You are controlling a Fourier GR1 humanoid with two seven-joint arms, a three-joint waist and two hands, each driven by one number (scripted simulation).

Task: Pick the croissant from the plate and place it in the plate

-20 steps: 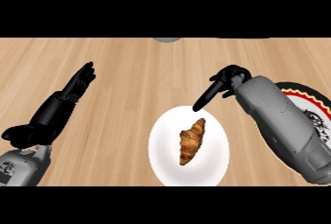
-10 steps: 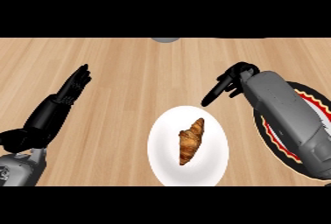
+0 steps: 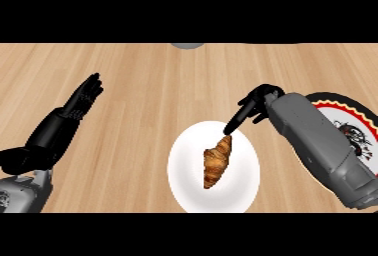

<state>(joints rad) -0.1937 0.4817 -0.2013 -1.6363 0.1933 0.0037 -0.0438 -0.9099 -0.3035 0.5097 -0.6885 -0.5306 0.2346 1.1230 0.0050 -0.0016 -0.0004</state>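
A brown croissant [image 3: 216, 161] lies lengthwise on a plain white plate [image 3: 189, 177] at the lower middle of the counter. My right hand [image 3: 252, 107] hangs just above and right of the croissant's upper tip, its fingers pointing down toward it and relaxed, holding nothing. A second plate [image 3: 348, 116], white with a red, yellow and black patterned rim, lies at the right, largely hidden under my right forearm. My left hand [image 3: 70, 115] rests open at the left, fingers straight and pointing up the counter.
The wooden counter [image 3: 162, 85] fills the view. A small grey object [image 3: 189, 45] is cut off at the top edge in the middle.
My right hand has moved left and down, from over the counter beside the patterned plate to the white plate's upper edge near the croissant's tip. The left hand stayed put.
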